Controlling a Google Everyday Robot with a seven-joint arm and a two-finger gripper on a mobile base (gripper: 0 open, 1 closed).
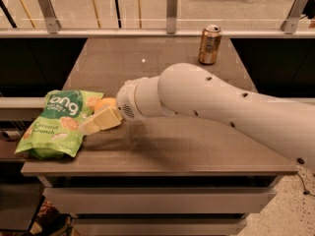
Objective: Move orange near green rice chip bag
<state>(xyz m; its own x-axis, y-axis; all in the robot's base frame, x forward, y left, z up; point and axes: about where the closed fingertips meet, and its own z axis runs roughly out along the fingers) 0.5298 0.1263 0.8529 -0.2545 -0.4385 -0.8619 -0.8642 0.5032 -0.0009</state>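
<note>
The green rice chip bag point(58, 123) lies flat at the table's front left corner, partly over the edge. The orange point(105, 103) sits right beside the bag's right edge, mostly hidden behind a cream finger point(101, 120). My gripper point(102, 115) reaches in from the right on a thick white arm point(211, 104), low over the table, with its fingers around the orange and their tips touching the bag's edge.
A gold-brown drink can point(209, 44) stands upright at the table's back right. The brown table point(167, 146) has drawers below its front edge. A glass rail with metal posts runs behind it. My arm covers the table's middle right.
</note>
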